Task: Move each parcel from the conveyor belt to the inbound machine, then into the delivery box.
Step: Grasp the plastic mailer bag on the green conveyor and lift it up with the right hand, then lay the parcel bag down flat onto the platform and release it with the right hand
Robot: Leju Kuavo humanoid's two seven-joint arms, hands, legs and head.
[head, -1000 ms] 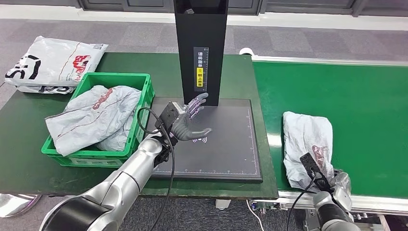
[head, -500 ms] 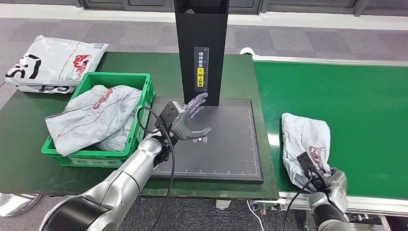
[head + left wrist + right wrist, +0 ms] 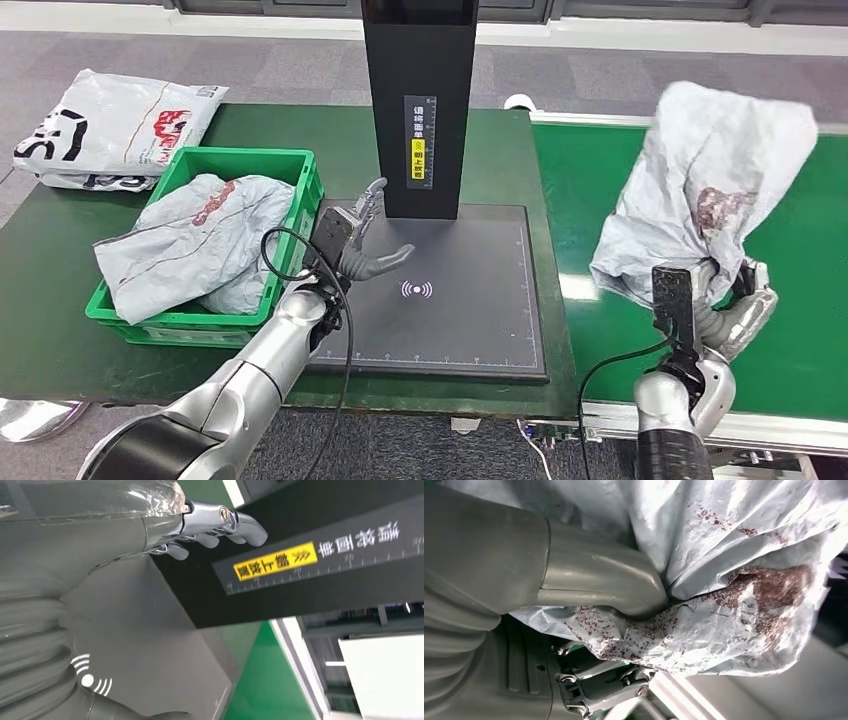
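Head view first: right hand (image 3: 738, 310) grips a crumpled grey parcel (image 3: 705, 190) with a red print and holds it up above the green conveyor belt (image 3: 790, 330). Left hand (image 3: 362, 240) hovers with fingers spread and nothing in them over the black scanning pad (image 3: 470, 310) of the inbound machine (image 3: 418, 100), just beside its black column. To the left, a green delivery box (image 3: 300, 190) holds another grey parcel (image 3: 190, 240), and a white bag (image 3: 110, 125) lies on the table behind it.

Left wrist view: metal fingers (image 3: 220, 522) stretch out apart, close to the column's yellow label (image 3: 275, 561), above the pad's wireless mark (image 3: 89, 672).

Right wrist view: the thick grey thumb (image 3: 604, 582) presses into the parcel's wrinkled plastic, pinching it against the darker fingers (image 3: 599, 687) beneath.
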